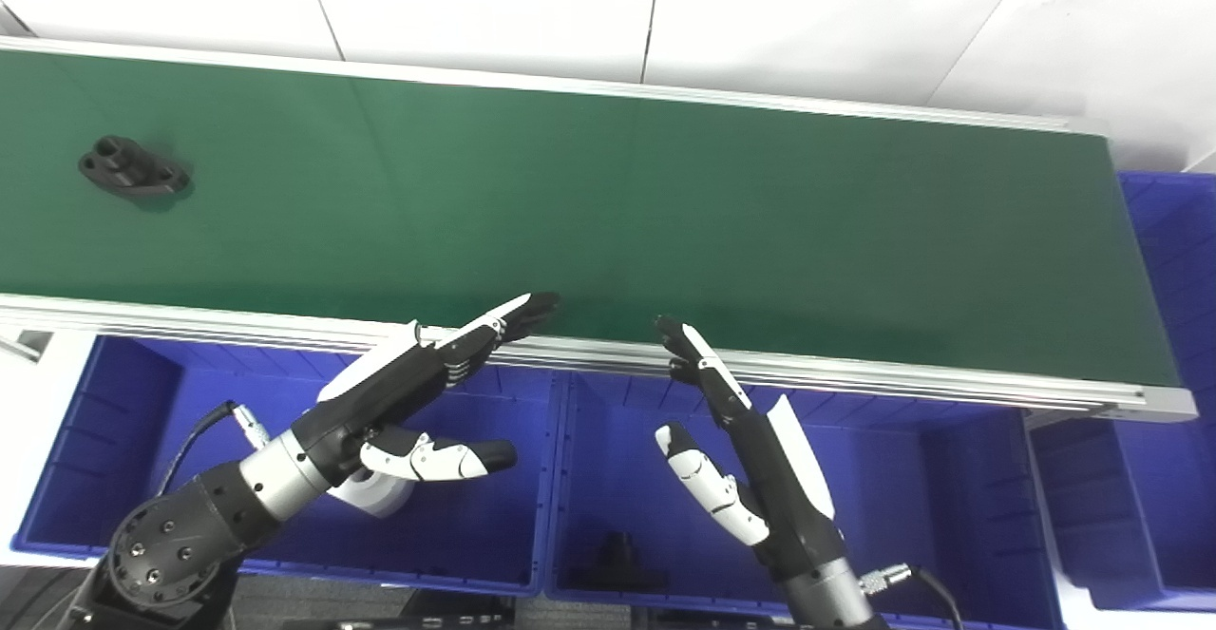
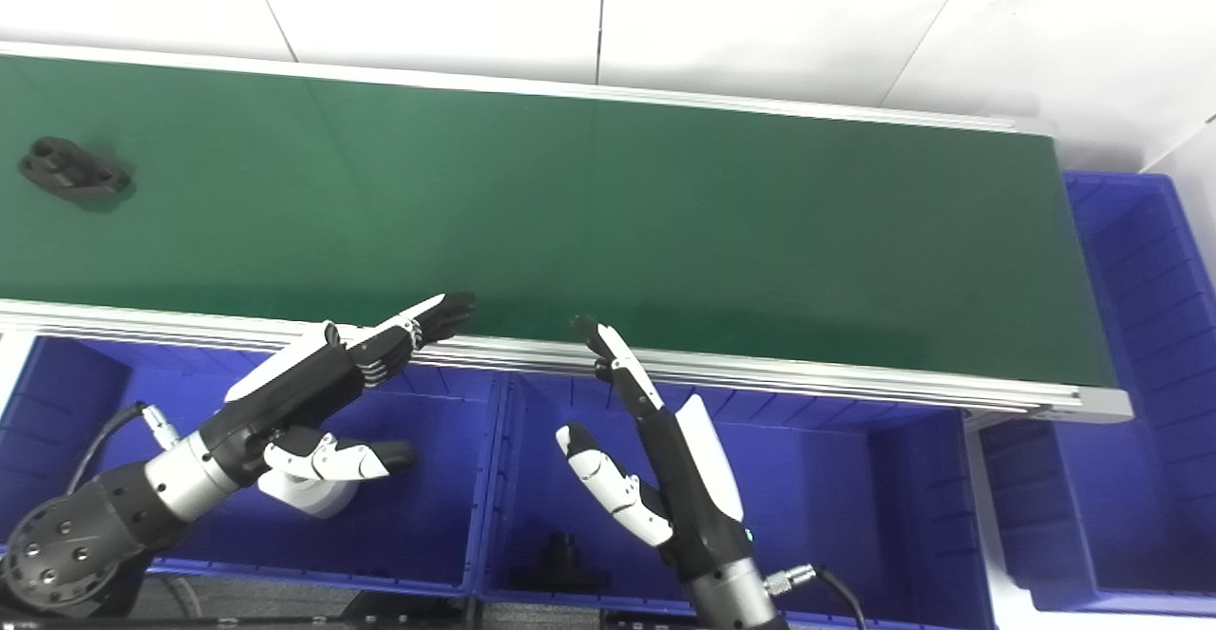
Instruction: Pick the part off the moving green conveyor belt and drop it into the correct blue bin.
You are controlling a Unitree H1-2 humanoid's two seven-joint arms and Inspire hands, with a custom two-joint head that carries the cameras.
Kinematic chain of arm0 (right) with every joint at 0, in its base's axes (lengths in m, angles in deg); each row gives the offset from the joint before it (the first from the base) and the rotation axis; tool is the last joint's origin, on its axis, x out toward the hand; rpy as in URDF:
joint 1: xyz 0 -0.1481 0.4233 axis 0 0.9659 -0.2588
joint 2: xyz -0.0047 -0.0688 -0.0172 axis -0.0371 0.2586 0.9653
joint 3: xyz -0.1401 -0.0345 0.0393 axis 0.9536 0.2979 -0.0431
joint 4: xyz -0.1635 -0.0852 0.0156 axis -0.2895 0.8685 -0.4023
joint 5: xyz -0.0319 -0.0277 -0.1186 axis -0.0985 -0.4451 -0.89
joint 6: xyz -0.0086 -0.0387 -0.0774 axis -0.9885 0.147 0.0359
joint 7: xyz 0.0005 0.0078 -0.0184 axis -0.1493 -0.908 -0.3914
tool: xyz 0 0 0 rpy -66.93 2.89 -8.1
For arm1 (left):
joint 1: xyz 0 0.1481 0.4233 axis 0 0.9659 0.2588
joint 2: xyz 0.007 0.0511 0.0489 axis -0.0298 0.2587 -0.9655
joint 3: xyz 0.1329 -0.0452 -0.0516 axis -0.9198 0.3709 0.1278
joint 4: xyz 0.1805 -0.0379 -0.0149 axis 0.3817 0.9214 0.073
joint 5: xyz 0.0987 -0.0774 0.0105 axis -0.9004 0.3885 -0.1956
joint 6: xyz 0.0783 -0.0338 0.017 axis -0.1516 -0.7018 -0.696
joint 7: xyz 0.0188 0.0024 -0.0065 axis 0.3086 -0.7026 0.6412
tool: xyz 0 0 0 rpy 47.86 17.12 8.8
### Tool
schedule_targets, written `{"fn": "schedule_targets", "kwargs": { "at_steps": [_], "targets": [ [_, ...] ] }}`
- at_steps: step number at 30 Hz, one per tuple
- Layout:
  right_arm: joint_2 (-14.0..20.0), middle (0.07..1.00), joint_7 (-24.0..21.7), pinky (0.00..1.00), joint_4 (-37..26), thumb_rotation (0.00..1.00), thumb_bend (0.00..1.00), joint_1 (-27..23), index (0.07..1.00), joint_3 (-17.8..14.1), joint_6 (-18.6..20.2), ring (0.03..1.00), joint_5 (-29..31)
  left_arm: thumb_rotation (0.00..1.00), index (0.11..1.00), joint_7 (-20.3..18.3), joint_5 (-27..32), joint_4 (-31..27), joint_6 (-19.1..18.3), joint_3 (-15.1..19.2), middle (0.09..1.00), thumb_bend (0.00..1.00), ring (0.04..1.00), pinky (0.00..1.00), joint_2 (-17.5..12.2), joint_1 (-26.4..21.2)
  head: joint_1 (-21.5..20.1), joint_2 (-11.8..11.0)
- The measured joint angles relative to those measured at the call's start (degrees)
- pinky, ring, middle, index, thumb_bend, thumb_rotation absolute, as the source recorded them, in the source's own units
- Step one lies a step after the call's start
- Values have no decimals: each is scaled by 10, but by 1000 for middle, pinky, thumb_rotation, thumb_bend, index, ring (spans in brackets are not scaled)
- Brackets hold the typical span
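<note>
A small black part [image 1: 132, 167] with round holes lies flat on the green conveyor belt [image 1: 665, 221] at its far left. My left hand [image 1: 418, 392] hovers open over the left blue bin [image 1: 123, 516], fingers stretched toward the belt's near rail and thumb held apart. My right hand [image 1: 736, 445] stands open over the middle blue bin [image 1: 931, 516], fingers pointing up at the rail. Neither hand touches the part, which sits far to the left of both.
A white round part [image 1: 378, 492] rests in the left bin under my left hand. A black part [image 1: 617, 563] lies in the middle bin. Another blue bin [image 1: 1173, 402] stands past the belt's right end. A white wall runs behind the belt.
</note>
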Motion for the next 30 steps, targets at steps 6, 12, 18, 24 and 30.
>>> {"fn": "schedule_targets", "kwargs": {
  "at_steps": [6,12,18,24,30],
  "targets": [
    [0,963,0,880,0,892,358,1,939,1,0,940,0,459,1000,0,0,0,0,0,1000,322,1000,1000,0,1,0,-1],
    [0,962,0,872,0,887,357,1,938,1,0,935,0,462,1000,0,-1,0,0,0,1000,330,1000,1000,0,1,-1,-1],
    [0,963,0,879,1,897,361,1,940,1,-1,939,0,466,1000,0,-3,1,1,-1,1000,333,1000,1000,0,1,12,-35],
    [6,963,2,870,34,879,350,7,941,-1,-30,936,7,411,1000,1,-16,33,34,-8,1000,348,1000,991,1,9,70,-124],
    [8,949,15,833,66,764,288,23,919,-8,-67,914,1,316,989,5,-33,52,55,-16,1000,389,989,929,13,24,76,-164]
  ]
}}
